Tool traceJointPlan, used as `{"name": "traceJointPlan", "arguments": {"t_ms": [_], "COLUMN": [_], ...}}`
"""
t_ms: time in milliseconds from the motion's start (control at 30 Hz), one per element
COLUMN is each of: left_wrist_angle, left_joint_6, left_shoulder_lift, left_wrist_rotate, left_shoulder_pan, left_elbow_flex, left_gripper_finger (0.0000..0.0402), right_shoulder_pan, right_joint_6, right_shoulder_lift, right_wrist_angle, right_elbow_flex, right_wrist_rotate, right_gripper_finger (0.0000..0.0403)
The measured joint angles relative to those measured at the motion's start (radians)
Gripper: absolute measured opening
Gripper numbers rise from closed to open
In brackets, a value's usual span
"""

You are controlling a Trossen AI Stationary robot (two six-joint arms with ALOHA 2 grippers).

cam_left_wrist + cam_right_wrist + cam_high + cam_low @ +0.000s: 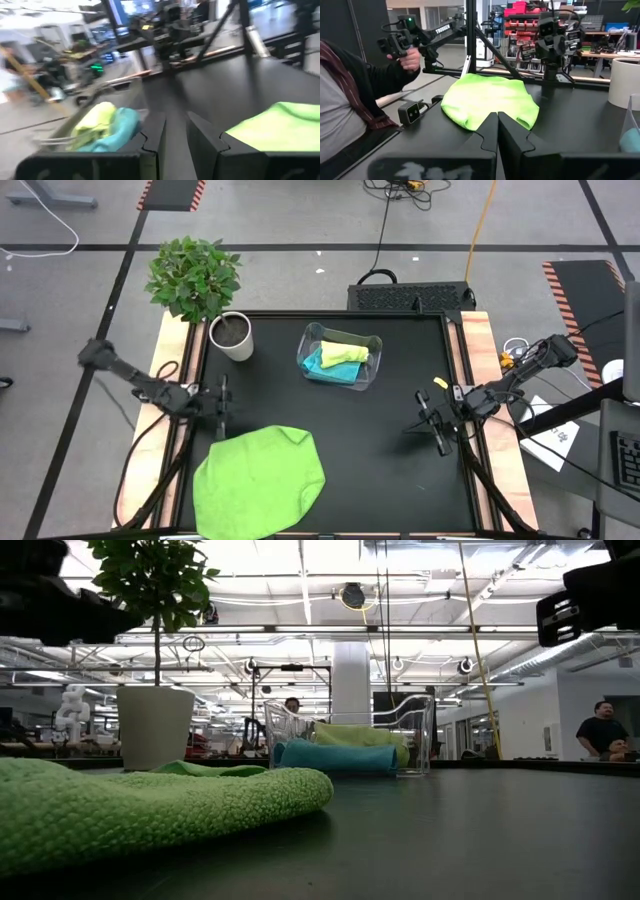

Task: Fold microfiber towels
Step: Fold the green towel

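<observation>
A bright green towel (260,480) lies spread in a rounded shape at the table's near left, one edge turned over at its far right; it also shows as the green towel (490,100). A clear plastic bin (340,355) at the far middle holds a folded pale yellow-green towel (345,352) on a turquoise towel (322,364). My left gripper (222,410) hovers just beyond the green towel's far edge, open by a narrow gap (175,145), with nothing between its fingers. My right gripper (437,430) waits at the right side, shut (497,130) and empty.
A white pot with a leafy plant (232,335) stands at the far left corner. Wooden rails (478,350) edge the table's sides. A person (350,100) sits by the near edge, one hand on a control handle (410,57). Bare tabletop (390,470) lies at the middle and near right.
</observation>
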Motion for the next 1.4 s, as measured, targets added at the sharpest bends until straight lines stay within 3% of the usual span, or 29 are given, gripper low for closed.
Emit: {"name": "traceJointPlan", "arguments": {"t_ms": [167,333,467,833,1100,1233,1400], "left_wrist_angle": [-0.017,-0.066,-0.053,-0.042,-0.036,-0.036,-0.036], "left_joint_6": [-0.032,-0.088,-0.142,-0.137,-0.133,-0.133,-0.174], "left_shoulder_lift": [0.01,0.04,0.071,0.083,0.083,0.083,0.083], "left_wrist_rotate": [0.362,0.587,0.734,0.71,0.671,0.648,0.649], "left_shoulder_pan": [0.268,0.509,0.621,0.658,0.658,0.658,0.658], "left_elbow_flex": [0.0,0.0,0.0,0.0,0.0,0.0,0.0], "left_gripper_finger": [0.0076,0.0076,0.0076,0.0076,0.0076,0.0076,0.0076], "right_shoulder_pan": [0.0,0.0,0.0,-0.02,-0.031,-0.035,-0.103], "right_joint_6": [0.0,-0.009,0.004,0.08,-0.008,-0.104,-0.106], "right_shoulder_lift": [0.004,0.016,0.039,0.159,0.4,0.523,0.655], "right_wrist_angle": [-0.012,-0.012,-0.012,0.065,0.079,0.229,0.302], "right_elbow_flex": [0.0,0.0,0.0,0.0,0.074,0.121,0.17], "right_wrist_rotate": [0.0,0.0,0.0,0.0,-0.027,-0.029,-0.03], "right_gripper_finger": [0.0,0.0,0.0,0.0,0.0028,0.0049,0.0061]}}
